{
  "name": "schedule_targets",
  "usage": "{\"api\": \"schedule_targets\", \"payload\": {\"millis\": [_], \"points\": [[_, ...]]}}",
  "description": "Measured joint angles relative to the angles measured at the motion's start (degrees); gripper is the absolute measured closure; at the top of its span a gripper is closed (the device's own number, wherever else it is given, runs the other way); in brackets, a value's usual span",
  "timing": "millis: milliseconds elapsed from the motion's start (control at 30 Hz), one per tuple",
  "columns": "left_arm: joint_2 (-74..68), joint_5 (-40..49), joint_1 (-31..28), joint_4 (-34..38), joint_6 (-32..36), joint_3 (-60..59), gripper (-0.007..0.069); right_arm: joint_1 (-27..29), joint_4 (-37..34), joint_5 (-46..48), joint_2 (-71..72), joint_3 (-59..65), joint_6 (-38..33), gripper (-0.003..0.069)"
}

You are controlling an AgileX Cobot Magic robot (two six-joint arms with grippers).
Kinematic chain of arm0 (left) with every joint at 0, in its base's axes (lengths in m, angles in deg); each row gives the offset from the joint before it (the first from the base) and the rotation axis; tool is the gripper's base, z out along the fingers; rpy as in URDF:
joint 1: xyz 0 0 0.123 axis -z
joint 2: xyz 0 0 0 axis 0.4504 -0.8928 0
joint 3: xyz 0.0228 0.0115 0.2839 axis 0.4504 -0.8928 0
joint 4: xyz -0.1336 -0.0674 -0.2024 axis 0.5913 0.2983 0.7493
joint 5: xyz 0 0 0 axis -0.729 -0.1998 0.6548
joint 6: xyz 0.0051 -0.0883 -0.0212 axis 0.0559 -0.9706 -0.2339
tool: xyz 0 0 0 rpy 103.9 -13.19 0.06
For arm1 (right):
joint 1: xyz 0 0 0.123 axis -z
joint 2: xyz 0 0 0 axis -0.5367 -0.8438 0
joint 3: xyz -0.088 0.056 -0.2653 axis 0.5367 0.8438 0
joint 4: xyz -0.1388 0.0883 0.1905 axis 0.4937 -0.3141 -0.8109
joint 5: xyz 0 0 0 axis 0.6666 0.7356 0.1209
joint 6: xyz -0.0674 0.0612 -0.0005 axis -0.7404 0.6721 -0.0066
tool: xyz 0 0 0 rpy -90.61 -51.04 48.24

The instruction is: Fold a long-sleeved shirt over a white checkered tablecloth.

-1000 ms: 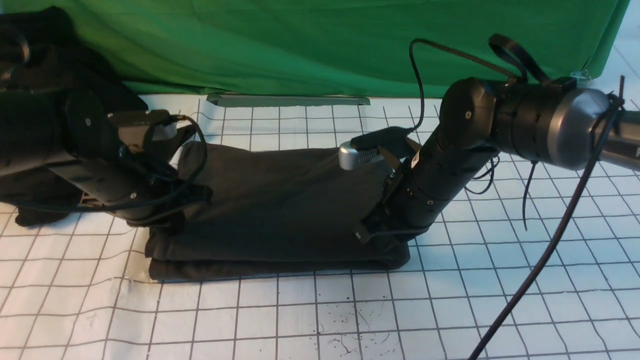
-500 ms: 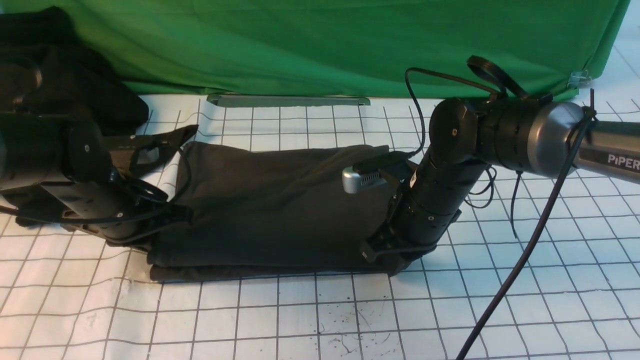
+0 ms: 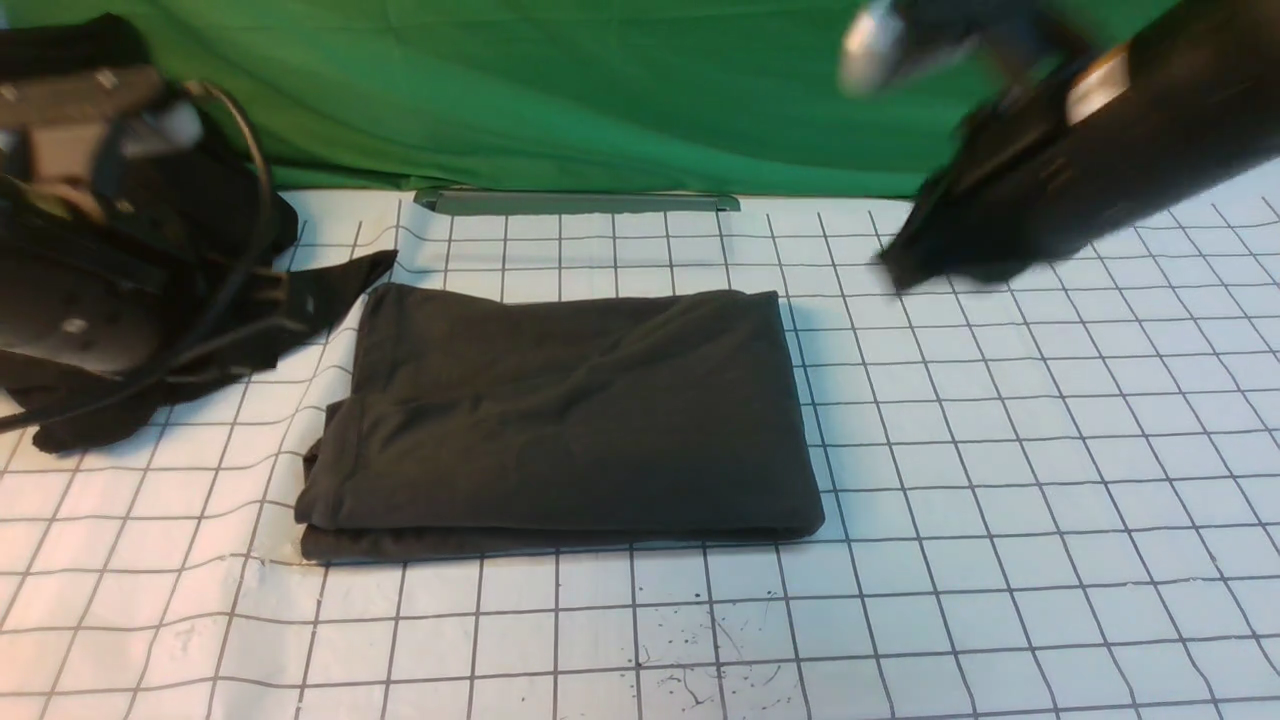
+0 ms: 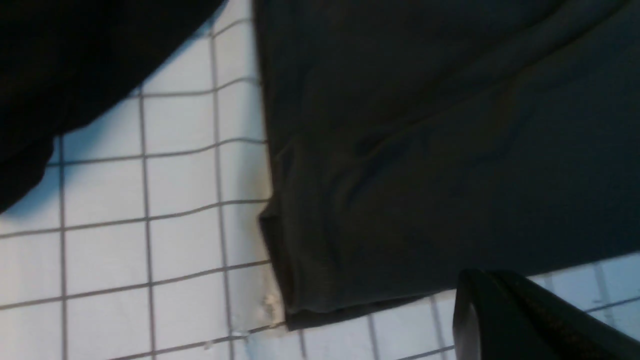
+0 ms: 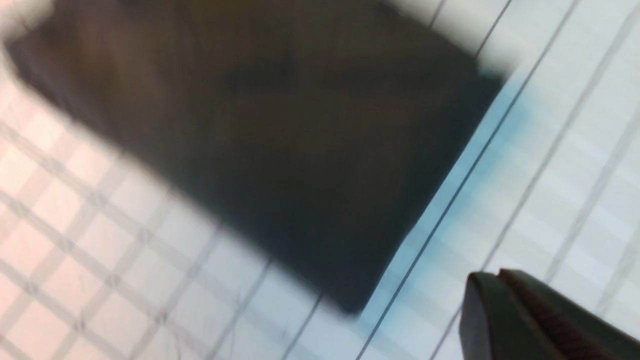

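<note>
Evidently finished, the shirt [image 3: 565, 420] lies as a flat, layered rectangle in the middle of the checkered tablecloth [image 3: 1000, 480], edges stacked so it stays compact. Both arms are raised clear of it; left fingers [image 4: 505, 320] and right fingers [image 5: 515, 320] are pressed together, holding nothing.

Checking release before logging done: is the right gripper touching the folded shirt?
Apart. Front view: the right gripper hangs near the green backdrop, with bare white checkered tablecloth between it and the long-sleeved shirt.
</note>
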Motion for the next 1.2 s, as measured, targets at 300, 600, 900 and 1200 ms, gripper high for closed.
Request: {"api": "schedule_targets", "payload": {"millis": [300,600,900,1200], "points": [[19.16,2.01,0.0,3.47,1.57,0.0,0.063,0.0,4.4,-5.12,24.63,0.0,0.13,0.0659],[30.85,3.95,0.0,5.92,1.61,0.0,0.0629,0.0,6.55,-9.32,50.49,10.7,0.13,0.0659],[32.3,5.67,0.0,8.09,1.61,0.0,0.0628,0.0,14.58,-16.16,74.73,27.51,11.35,0.0659],[33.46,5.34,0.0,8.79,3.26,-2.19,0.0627,0.0,17.47,-16.7,79.94,30.71,14.99,0.0659]]}}
